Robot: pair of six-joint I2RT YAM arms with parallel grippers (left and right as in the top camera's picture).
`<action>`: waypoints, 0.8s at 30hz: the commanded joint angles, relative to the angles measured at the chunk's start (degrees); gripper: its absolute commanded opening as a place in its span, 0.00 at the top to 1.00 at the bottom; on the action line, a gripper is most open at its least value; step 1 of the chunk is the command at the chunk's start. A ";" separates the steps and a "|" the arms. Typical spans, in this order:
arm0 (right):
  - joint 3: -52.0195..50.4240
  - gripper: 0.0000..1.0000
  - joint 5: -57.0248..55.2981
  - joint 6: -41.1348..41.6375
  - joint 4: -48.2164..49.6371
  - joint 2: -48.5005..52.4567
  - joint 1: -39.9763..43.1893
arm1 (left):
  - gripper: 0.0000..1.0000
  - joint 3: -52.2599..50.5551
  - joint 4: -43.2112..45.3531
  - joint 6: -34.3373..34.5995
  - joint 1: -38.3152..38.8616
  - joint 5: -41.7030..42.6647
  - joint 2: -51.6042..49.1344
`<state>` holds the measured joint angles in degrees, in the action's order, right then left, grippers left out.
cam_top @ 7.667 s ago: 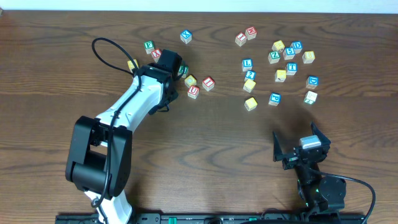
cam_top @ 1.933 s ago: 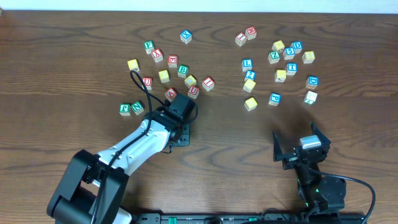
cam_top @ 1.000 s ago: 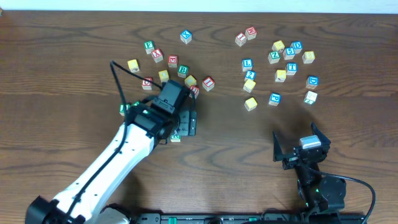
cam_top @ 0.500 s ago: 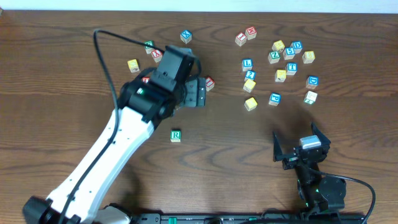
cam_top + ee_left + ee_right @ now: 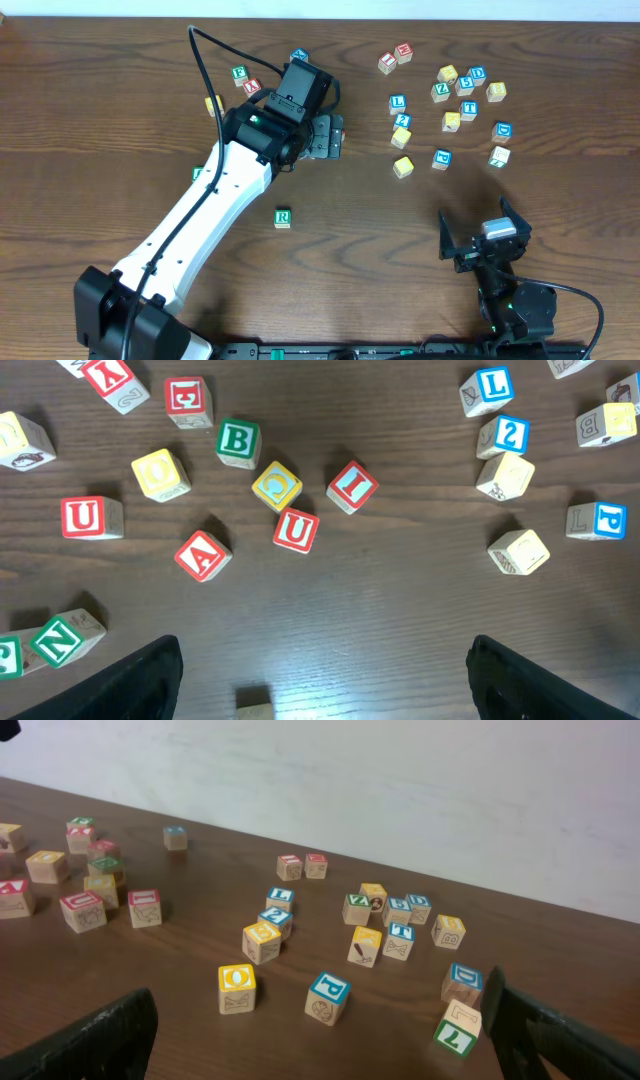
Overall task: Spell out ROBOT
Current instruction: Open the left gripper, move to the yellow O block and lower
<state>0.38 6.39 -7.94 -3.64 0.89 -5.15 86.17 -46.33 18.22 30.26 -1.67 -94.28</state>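
Overhead view. The left end effector (image 5: 333, 137) hung over the left group of cubes, its jaws spread wide with nothing between them. The R cube (image 5: 283, 217) sat alone on bare counter (image 5: 350, 270), green face up, beside the left forearm and well apart from every other cube. The right end effector (image 5: 485, 238) stood near the counter's front edge, jaws equally wide and empty, well short of the right group. In that group the T cube (image 5: 468, 109) lay blue face up, just beside a yellow neighbour, and the O cube (image 5: 403, 166) sat at the group's near left corner.

Left wrist view. Both fingers (image 5: 140, 680) of the left end effector (image 5: 322, 665) framed bare wood and touched no cube. The B cube (image 5: 238, 441) lay above them, green face up. A yellow cube (image 5: 277, 485) sat just right of it, corner to corner; its letter could not be read with certainty. A red I (image 5: 351, 486) and a red U (image 5: 296, 530) crowded that yellow cube. A red A (image 5: 203, 554) lay lower left, and the N cube (image 5: 60, 640) lay near the left finger.

Right wrist view. The right end effector (image 5: 320, 1040) faced the right group. The O cube (image 5: 237, 988) stood near the front, with a blue P (image 5: 328, 995) to its right. The T cube (image 5: 400, 938) sat farther back.
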 commanded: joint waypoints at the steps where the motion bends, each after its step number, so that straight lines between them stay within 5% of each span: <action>1: -0.04 0.01 -0.22 0.63 -0.24 -0.24 -0.20 | 0.11 1.75 -0.74 0.74 -0.15 -4.33 0.44; 8: -0.04 0.01 -0.22 0.63 -0.24 -0.24 -0.20 | 0.11 3.34 -1.40 2.64 -8.46 -5.46 -0.26; 17: -0.04 0.01 -0.22 0.63 -0.24 -0.24 -0.20 | 0.10 30.16 -18.95 1.92 -11.98 -7.39 -21.49; 24: -0.04 0.01 -0.22 0.63 -0.24 -0.24 -0.20 | 0.10 30.84 -19.43 2.51 -13.09 -6.47 -26.14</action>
<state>0.38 6.39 -7.94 -3.64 0.89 -5.15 115.18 -65.63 19.92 18.35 -7.84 -119.81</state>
